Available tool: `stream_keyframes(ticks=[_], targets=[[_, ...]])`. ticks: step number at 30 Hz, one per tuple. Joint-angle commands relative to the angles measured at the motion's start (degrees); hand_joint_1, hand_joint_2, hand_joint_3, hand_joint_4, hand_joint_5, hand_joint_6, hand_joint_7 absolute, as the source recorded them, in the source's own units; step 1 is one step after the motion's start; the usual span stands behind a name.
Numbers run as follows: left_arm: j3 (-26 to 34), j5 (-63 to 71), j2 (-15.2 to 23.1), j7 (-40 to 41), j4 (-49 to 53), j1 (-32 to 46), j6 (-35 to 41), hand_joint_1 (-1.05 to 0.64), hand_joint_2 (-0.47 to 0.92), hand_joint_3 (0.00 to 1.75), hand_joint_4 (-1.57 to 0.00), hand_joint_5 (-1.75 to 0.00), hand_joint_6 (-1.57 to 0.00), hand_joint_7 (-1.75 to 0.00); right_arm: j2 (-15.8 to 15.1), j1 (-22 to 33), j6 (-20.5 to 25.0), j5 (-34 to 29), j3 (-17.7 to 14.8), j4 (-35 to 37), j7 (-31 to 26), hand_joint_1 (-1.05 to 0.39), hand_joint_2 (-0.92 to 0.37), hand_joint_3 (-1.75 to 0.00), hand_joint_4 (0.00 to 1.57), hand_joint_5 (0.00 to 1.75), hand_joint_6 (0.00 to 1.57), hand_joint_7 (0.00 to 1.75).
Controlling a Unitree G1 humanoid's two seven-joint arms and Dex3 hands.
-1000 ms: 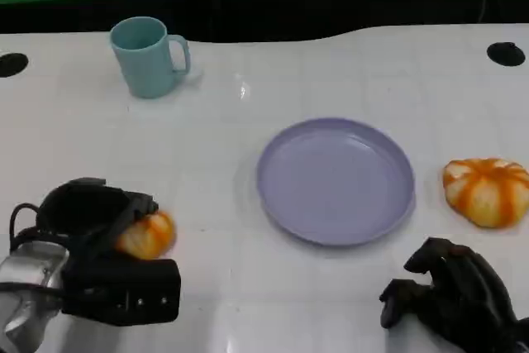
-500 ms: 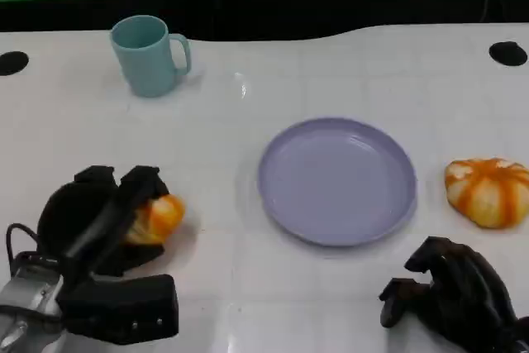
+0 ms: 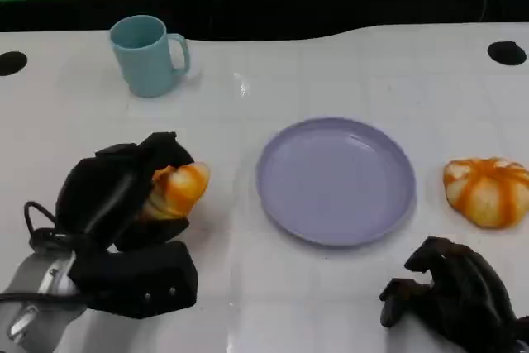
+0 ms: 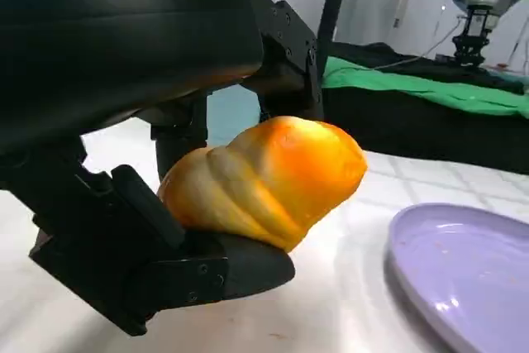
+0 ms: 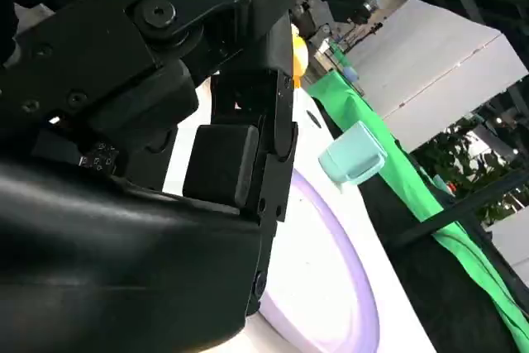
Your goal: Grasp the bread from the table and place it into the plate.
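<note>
My left hand (image 3: 124,192) grips a golden-orange bread roll (image 3: 178,190) and holds it above the table, left of the lilac plate (image 3: 335,179). In the left wrist view the bread (image 4: 269,178) sits between the black fingers (image 4: 207,266), with the plate's rim (image 4: 463,274) close beside it. My right hand (image 3: 450,295) hovers above the table at the near right with its fingers curled in and nothing in them. The right wrist view shows the plate (image 5: 326,279) beyond that hand's fingers (image 5: 248,163).
A second orange-and-white striped bun (image 3: 488,191) lies right of the plate. A light blue mug (image 3: 149,55) stands at the back left. Two dark round holes (image 3: 506,53) mark the table's far corners. A green cloth hangs behind the table.
My left hand has lifted the bread off the table and carried it forward and right, toward the plate. The right hand has stayed where it was.
</note>
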Motion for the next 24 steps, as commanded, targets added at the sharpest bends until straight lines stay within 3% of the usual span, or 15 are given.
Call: stream_keyframes(ticks=[1,8,9,11,15,24], targets=[[0.6,-0.4,-0.7,-0.5,-0.4,-1.8,-1.1,-0.17,0.53,0.96,-0.7,-1.75,-0.51,-1.75,-1.0,-0.2,-1.2,-0.6,-0.1,0.3,0.1,-1.04,-0.73,-0.01,1.57,0.74,1.57,0.38],[-1.0,0.4,-3.9,-0.9,4.2,-8.8,-3.2,-0.16,0.57,0.95,-0.73,-1.75,-0.54,-1.75,-0.9,-0.2,-0.5,-0.2,-0.3,0.2,0.2,-1.05,-0.72,0.0,1.57,0.75,1.57,0.38],[-1.5,1.0,-4.4,-0.8,5.2,-9.9,-3.0,-0.17,0.59,0.88,-0.75,-1.75,-0.61,-1.62,-0.9,-0.2,-0.4,-0.1,-0.3,0.2,0.2,-1.05,-0.71,0.0,1.57,0.74,1.57,0.37],[-2.3,1.6,-5.8,-0.1,7.4,-12.0,-3.2,-0.18,0.61,0.84,-0.76,-1.75,-0.66,-1.55,-0.9,-0.2,-0.3,0.0,-0.4,0.3,0.2,-1.05,-0.71,0.0,1.57,0.73,1.57,0.37],[-3.2,1.8,-8.2,1.4,11.8,-14.9,-4.8,-0.2,0.58,0.91,-0.78,-1.75,-0.61,-1.73,-0.8,0.1,-0.6,-0.3,-0.2,-0.1,-0.2,-1.05,-0.72,0.0,1.57,0.74,1.57,0.38],[-5.5,2.6,-12.8,2.2,17.2,-19.7,-5.3,-0.19,0.53,1.06,-0.87,-1.75,-0.66,-1.73,-0.7,0.8,-0.3,-0.3,0.1,-1.0,-0.1,-1.04,-0.71,0.0,1.57,0.74,1.57,0.37]])
